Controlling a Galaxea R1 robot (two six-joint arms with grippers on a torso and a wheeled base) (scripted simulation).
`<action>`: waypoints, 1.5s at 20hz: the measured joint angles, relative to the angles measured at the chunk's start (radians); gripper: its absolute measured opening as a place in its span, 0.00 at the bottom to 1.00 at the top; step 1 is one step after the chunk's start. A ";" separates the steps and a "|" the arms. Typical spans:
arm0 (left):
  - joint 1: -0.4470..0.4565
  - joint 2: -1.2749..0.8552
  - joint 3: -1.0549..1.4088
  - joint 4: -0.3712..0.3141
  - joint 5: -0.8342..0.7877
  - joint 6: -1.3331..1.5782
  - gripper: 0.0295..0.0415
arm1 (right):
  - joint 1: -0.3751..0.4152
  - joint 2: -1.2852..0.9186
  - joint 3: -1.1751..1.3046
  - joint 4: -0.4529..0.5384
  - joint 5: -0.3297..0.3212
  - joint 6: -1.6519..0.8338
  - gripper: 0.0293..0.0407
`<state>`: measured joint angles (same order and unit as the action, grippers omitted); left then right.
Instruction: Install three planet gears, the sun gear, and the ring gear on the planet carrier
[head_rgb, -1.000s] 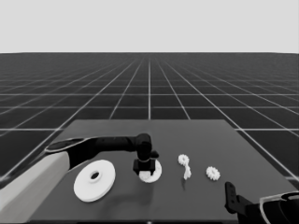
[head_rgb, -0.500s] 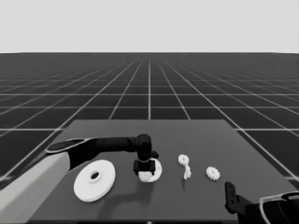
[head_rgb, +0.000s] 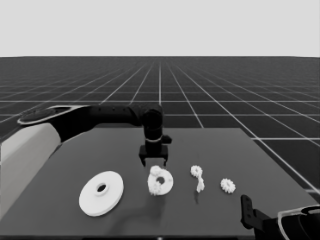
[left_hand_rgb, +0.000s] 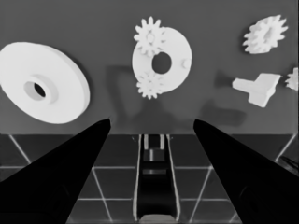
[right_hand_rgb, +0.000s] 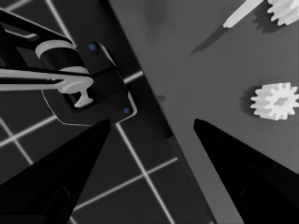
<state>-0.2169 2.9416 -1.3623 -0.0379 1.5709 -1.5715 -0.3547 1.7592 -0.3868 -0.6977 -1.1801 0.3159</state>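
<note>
I have the left gripper (head_rgb: 153, 161) hanging above the worktop (head_rgb: 60, 180) just behind the smaller round part (head_rgb: 160, 182), a white flat disc with a centre hole. Its fingers (left_hand_rgb: 60, 177) stand apart with nothing between them. From the left wrist view, two small white toothed gears sit on that disc: one (left_hand_rgb: 149, 34) overlapping its rim on one side of the hole, the other (left_hand_rgb: 149, 85) on the opposite side, also overhanging the rim. A small bare peg shows on the disc's face beside the hole.

The larger round part (head_rgb: 101, 192), a thick-rimmed white disc with a small centre hole, lies flat toward the worktop's left, apart from the smaller one. To the right of the smaller disc lies another small white toothed gear (head_rgb: 196, 171), and touching or just beside it the thin white piece (head_rgb: 200, 185), its long axis running roughly from that gear toward the near edge. I cannot tell whether the two touch. Farther right a fourth small white gear (head_rgb: 228, 186) lies flat on its own.

The right gripper (head_rgb: 248, 212) waits at the lower right corner, mostly cut off in the head view; its fingers (right_hand_rgb: 243, 177) are spread apart and empty.

I can read no writing on any part.
</note>
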 joint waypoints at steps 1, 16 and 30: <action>-0.004 0.000 -0.002 -0.004 0.000 0.002 0.75 | 0.000 0.000 0.000 0.000 0.000 0.000 0.81; -0.125 -1.185 0.944 0.348 -0.894 1.920 0.75 | 0.576 0.637 -0.745 0.684 -0.363 0.703 0.84; -0.125 -1.187 0.945 0.348 -0.894 1.922 0.75 | 0.204 0.919 -1.380 0.422 -0.189 0.623 0.81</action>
<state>-0.3422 1.7549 -0.4178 0.3101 0.6764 0.3508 -0.1512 2.6787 -1.7668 -0.2756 -1.3692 0.9389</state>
